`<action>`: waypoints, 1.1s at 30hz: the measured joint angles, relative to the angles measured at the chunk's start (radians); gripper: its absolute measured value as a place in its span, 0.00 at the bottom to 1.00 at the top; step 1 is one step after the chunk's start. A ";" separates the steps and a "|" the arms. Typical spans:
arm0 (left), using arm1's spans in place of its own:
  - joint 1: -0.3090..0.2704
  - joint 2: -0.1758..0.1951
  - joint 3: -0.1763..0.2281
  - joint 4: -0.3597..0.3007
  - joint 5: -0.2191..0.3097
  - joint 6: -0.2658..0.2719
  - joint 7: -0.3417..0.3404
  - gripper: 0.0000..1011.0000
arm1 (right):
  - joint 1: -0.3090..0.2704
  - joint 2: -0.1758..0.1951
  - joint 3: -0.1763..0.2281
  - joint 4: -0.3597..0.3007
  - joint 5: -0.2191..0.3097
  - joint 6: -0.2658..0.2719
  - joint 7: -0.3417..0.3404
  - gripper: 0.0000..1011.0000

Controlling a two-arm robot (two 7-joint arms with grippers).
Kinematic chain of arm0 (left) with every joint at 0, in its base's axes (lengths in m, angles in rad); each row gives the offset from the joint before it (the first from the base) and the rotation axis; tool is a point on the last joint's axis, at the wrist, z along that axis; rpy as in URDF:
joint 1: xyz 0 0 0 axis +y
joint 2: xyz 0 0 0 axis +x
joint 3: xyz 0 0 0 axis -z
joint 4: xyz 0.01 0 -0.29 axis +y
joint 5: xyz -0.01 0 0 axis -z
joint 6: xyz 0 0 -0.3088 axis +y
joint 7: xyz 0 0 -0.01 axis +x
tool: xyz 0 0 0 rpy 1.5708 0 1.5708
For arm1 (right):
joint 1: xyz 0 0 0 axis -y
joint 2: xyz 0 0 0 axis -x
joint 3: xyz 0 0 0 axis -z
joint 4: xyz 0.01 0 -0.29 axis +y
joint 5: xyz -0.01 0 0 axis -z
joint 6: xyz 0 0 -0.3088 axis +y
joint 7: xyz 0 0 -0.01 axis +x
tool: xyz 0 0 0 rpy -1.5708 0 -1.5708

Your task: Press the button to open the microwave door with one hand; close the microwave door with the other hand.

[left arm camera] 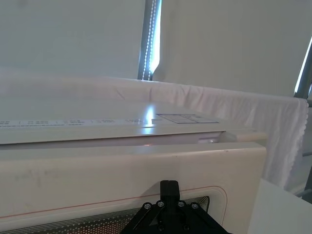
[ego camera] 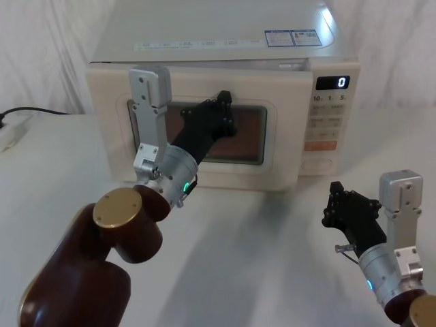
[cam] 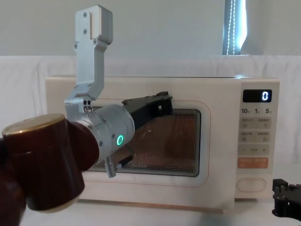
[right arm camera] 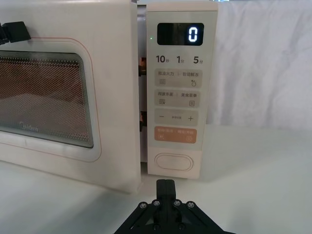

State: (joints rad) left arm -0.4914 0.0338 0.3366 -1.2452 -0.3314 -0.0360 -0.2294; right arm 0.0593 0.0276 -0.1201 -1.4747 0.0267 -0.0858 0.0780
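Observation:
The cream microwave (ego camera: 204,34) stands at the back of the table, its display (right arm camera: 180,34) reading 0. The microwave door (ego camera: 286,136) stands slightly ajar, with a narrow gap (right arm camera: 142,87) between it and the keypad strip. My left gripper (ego camera: 223,102) is shut and its tip rests against the door's frame just above the window (cam: 162,101). The wide cream button (right arm camera: 174,162) sits at the bottom of the keypad strip. Shut on nothing, my right gripper (ego camera: 335,191) hangs low over the table, in front of the button and well short of it.
A white power strip with a black cable (ego camera: 13,129) lies at the table's far left. White cloth hangs behind the microwave. Bare white table (ego camera: 259,238) stretches between the two arms in front of the oven.

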 joint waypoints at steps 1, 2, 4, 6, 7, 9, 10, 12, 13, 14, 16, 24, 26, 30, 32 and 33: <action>-0.003 -0.003 -0.002 0.004 0.004 -0.002 0.001 0.00 | 0.000 0.000 0.000 0.000 0.000 0.000 0.000 0.00; -0.004 -0.005 -0.003 0.006 0.005 -0.004 0.002 0.00 | 0.000 0.000 0.000 0.000 0.000 0.000 0.000 0.00; -0.006 -0.007 -0.006 0.009 0.008 -0.006 0.006 0.00 | 0.000 0.000 0.000 0.000 0.000 0.000 0.000 0.00; -0.009 -0.012 -0.011 0.013 0.016 -0.010 0.013 0.00 | 0.000 0.000 0.000 0.000 0.000 0.000 0.000 0.00; -0.009 -0.012 -0.011 0.013 0.016 -0.010 0.013 0.00 | 0.000 0.000 0.000 0.000 0.000 0.000 0.000 0.00; -0.010 -0.015 -0.014 0.016 0.023 -0.013 0.017 0.00 | 0.000 0.000 0.000 0.000 0.000 0.000 0.000 0.00; -0.011 -0.015 -0.015 0.018 0.025 -0.013 0.018 0.00 | 0.000 0.000 0.000 0.000 0.000 0.000 0.000 0.00; -0.014 -0.018 -0.018 0.022 0.031 -0.015 0.021 0.00 | 0.000 0.000 0.000 0.000 0.000 0.000 0.000 0.00; -0.015 -0.018 -0.019 0.024 0.033 -0.016 0.022 0.00 | 0.000 0.000 0.000 0.000 0.000 0.000 0.000 0.00; -0.017 -0.020 -0.020 0.026 0.037 -0.017 0.023 0.00 | 0.000 0.000 0.000 0.000 0.000 0.000 0.000 0.00; -0.018 -0.022 -0.022 0.029 0.043 -0.017 0.025 0.00 | 0.000 0.000 0.000 0.000 0.000 0.000 0.000 0.00; -0.028 -0.029 -0.031 0.041 0.058 -0.019 0.028 0.00 | 0.000 0.000 0.000 0.000 0.000 0.000 0.000 0.00; -0.031 -0.032 -0.032 0.046 0.063 -0.020 0.028 0.00 | 0.000 0.000 0.000 0.000 0.000 0.000 0.000 0.00; -0.034 -0.034 -0.035 0.050 0.067 -0.021 0.027 0.00 | 0.000 0.000 0.000 0.000 0.000 0.000 0.000 0.00; -0.036 -0.035 -0.035 0.052 0.069 -0.021 0.025 0.00 | 0.000 0.000 0.000 0.000 0.000 0.000 0.000 0.00; -0.038 -0.036 -0.036 0.054 0.070 -0.021 0.024 0.00 | 0.000 0.000 0.000 0.000 0.000 0.000 0.000 0.00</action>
State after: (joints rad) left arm -0.5289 -0.0018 0.3003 -1.1910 -0.2610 -0.0570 -0.2052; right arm 0.0593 0.0276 -0.1201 -1.4746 0.0267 -0.0859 0.0781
